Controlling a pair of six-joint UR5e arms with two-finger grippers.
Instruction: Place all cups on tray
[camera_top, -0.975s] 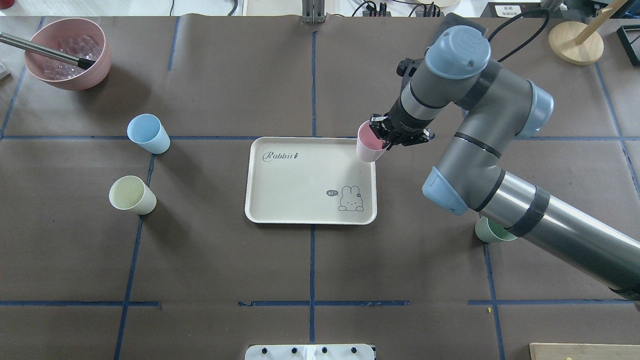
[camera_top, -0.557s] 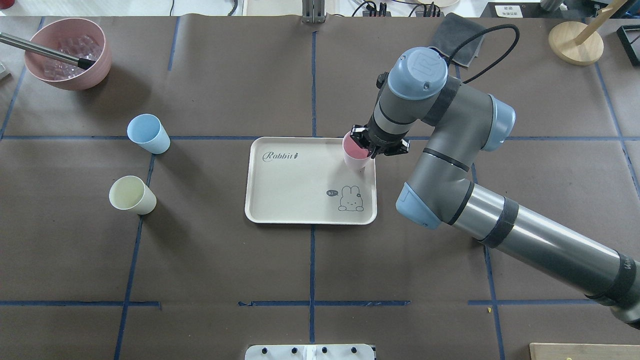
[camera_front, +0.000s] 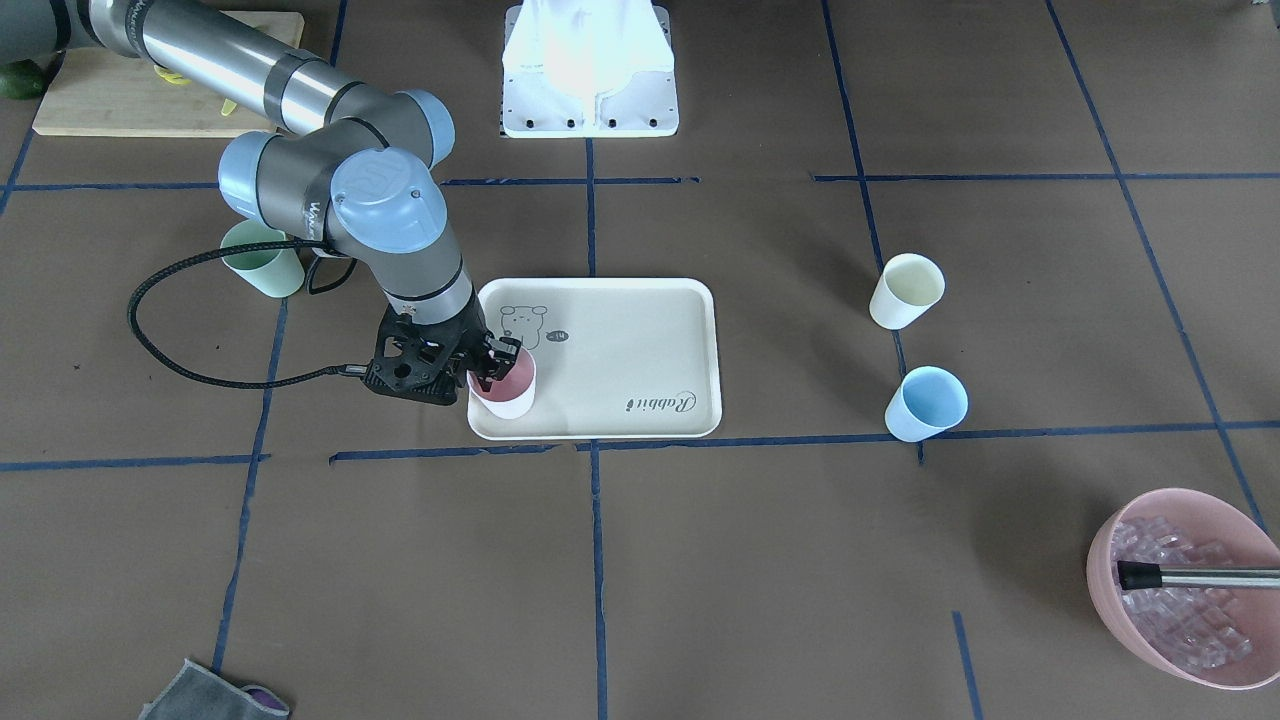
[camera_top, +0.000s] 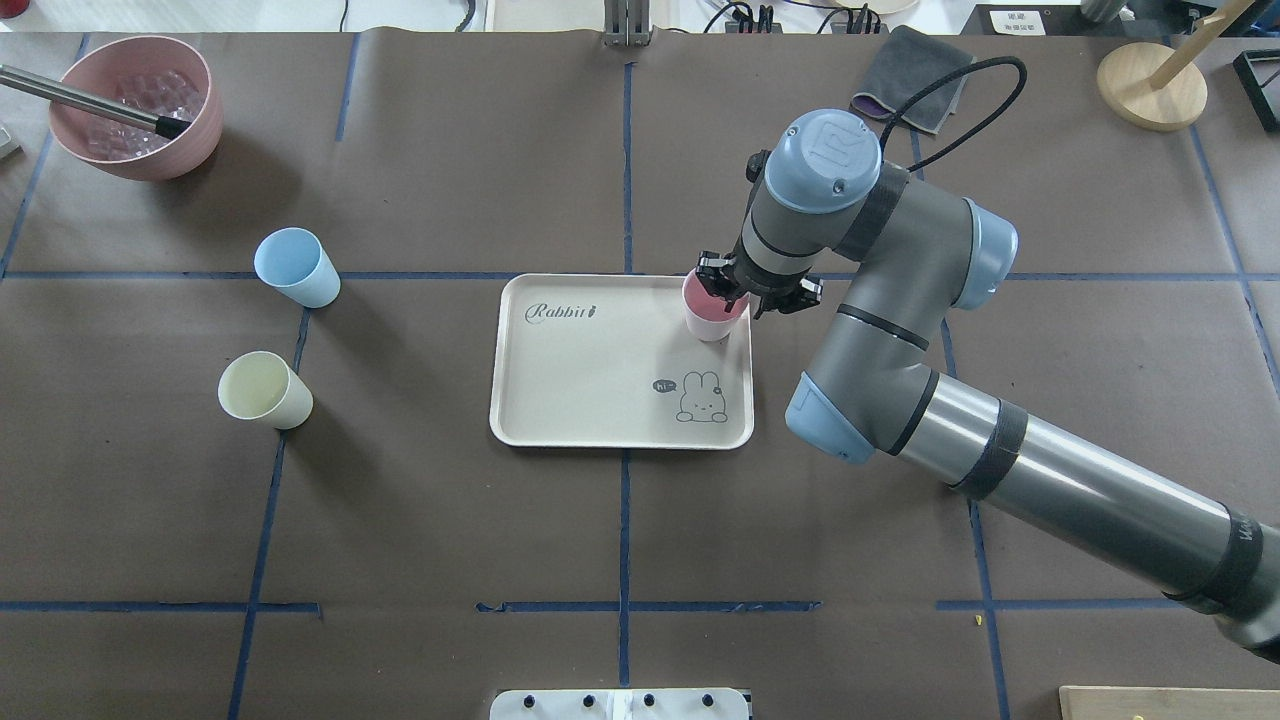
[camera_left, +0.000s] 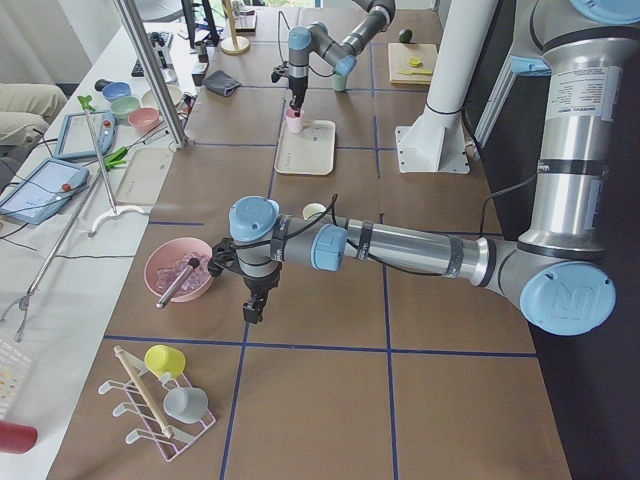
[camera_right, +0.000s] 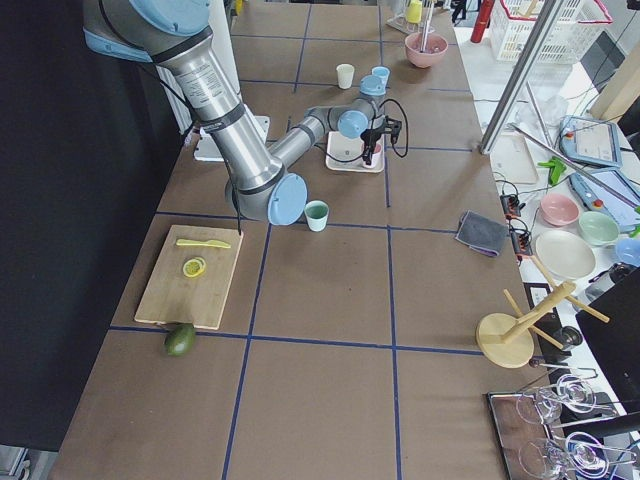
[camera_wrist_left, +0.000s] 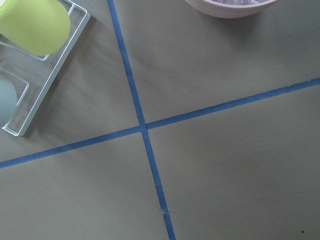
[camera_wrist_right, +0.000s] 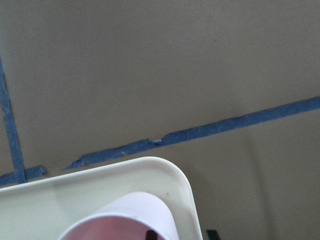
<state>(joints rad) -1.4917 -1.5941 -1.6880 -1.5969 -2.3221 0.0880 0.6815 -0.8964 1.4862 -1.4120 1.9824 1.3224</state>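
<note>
My right gripper (camera_top: 733, 299) is opening at the rim of the pink cup (camera_top: 710, 320), one finger inside it. The cup stands upright in the far right corner of the cream tray (camera_top: 600, 380), at or just above its floor; it also shows in the front view (camera_front: 505, 392). The light blue cup (camera_top: 297, 267) and the pale yellow cup (camera_top: 264, 390) stand on the table left of the tray. The mint green cup (camera_front: 264, 259) stands right of the tray, hidden under my right arm in the overhead view. My left gripper (camera_left: 253, 310) shows only in the left side view; it is empty, but I cannot tell whether it is open or closed.
A large pink bowl (camera_top: 200, 130) of clear cubes with a metal tool in it stands at the far left. A grey cloth (camera_top: 905, 65) and a wooden stand (camera_top: 1150, 85) lie far right. A cutting board (camera_front: 100, 100) lies near my base.
My right gripper has carried the pink cup left from the tray's right rim to inside its far right corner and lowered it. My arm now covers the green cup in the overhead view.
</note>
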